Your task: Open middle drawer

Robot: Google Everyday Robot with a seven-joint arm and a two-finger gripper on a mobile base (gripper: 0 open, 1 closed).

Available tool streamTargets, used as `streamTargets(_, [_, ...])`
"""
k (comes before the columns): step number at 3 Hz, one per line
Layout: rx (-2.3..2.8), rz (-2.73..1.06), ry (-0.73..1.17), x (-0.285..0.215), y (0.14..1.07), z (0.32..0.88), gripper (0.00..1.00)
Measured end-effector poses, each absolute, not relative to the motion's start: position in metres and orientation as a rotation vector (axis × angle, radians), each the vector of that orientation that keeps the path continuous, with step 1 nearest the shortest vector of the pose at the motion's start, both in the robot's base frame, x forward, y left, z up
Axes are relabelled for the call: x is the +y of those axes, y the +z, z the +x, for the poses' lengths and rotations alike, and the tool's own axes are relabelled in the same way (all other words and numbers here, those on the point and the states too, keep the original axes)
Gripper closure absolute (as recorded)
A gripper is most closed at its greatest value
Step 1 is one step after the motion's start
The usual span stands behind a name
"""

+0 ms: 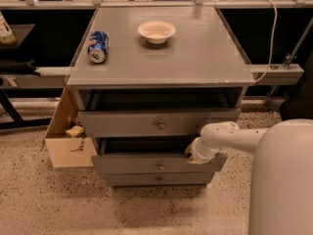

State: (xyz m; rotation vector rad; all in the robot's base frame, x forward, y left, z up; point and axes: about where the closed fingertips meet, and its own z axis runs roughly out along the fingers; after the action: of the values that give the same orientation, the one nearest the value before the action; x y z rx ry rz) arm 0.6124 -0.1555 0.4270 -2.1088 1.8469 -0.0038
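Observation:
The grey cabinet has three drawers. The middle drawer has a flat grey front with a small round knob, and it stands pulled out past the lowest drawer. A dark gap shows above its front. The top drawer above it is also pulled out a little. My gripper, at the end of the white arm, sits at the upper right edge of the middle drawer's front, partly inside the gap. Its tip is visible just left of the wrist.
A blue soda can lies on its side and a white bowl stands on the cabinet top. An open cardboard box sits on the floor at the cabinet's left. My white body fills the lower right.

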Motion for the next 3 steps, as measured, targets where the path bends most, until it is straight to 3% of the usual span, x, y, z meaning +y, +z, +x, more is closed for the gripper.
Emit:
streamTargets(2, [1.847,-2.109,-0.004,-0.1555,0.4269,0.6123,0.04])
streamTargets(3, [1.847,-2.109,-0.004,-0.1555,0.4269,0.6123,0.0])
